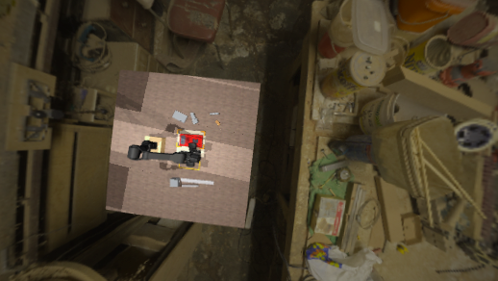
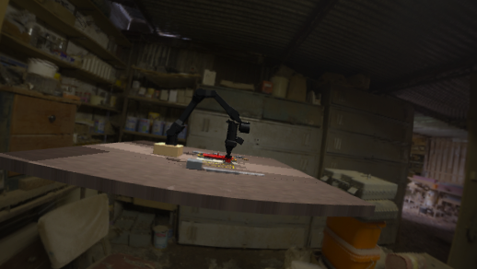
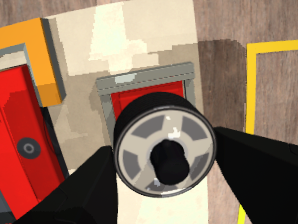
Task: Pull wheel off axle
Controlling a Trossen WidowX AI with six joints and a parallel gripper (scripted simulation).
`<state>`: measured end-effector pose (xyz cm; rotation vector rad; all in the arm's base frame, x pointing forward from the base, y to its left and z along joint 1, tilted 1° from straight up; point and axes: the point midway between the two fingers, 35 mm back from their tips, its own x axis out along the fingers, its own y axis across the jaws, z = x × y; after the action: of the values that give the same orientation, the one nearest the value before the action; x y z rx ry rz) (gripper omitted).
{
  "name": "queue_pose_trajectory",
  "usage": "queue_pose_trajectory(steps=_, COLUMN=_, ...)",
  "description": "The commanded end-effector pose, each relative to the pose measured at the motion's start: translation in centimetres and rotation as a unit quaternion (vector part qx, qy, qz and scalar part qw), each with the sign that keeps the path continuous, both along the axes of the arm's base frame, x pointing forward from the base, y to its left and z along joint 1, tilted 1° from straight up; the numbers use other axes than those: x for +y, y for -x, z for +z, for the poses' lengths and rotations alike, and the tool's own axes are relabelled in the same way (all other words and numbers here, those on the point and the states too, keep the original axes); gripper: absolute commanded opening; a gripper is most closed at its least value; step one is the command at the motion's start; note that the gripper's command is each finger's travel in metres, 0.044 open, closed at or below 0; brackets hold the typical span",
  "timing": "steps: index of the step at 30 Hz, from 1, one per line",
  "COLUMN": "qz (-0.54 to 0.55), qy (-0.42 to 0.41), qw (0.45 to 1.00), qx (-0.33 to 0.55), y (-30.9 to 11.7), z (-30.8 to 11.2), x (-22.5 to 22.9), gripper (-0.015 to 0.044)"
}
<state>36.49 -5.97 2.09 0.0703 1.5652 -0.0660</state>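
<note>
The wheel (image 3: 136, 171), with a black tyre and a pale spoked face, is in the middle of the wrist view. The dark upright axle (image 3: 170, 162) stands up through its hub. My gripper (image 3: 162, 147) (image 2: 228, 159) is shut on the wheel, with one finger against each side of the tyre. A red part in a grey frame (image 3: 145, 73) shows behind the wheel. The marked area, a yellow outline (image 3: 251, 95), lies on the table to the right in the wrist view. The wheel is hidden under the arm in the top view.
A red block (image 3: 15, 120) and an orange corner piece (image 3: 51, 92) are at the left of the wrist view. A grey block with a long pale bar (image 1: 204, 182) (image 2: 239, 173) lies on the table, and several small grey pieces (image 1: 180, 115) lie on the far side.
</note>
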Motion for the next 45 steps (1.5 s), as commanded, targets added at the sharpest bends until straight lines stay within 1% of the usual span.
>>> queue_pose_trajectory(steps=1, qz=0.000, qy=0.000, qw=1.000, qx=-0.001, y=0.0, z=0.5, x=0.0, gripper=0.0000)
queue_pose_trajectory(steps=45, qz=0.001, qy=0.000, qw=1.000, qx=-0.002, y=0.0, z=1.9, x=0.0, gripper=0.0000)
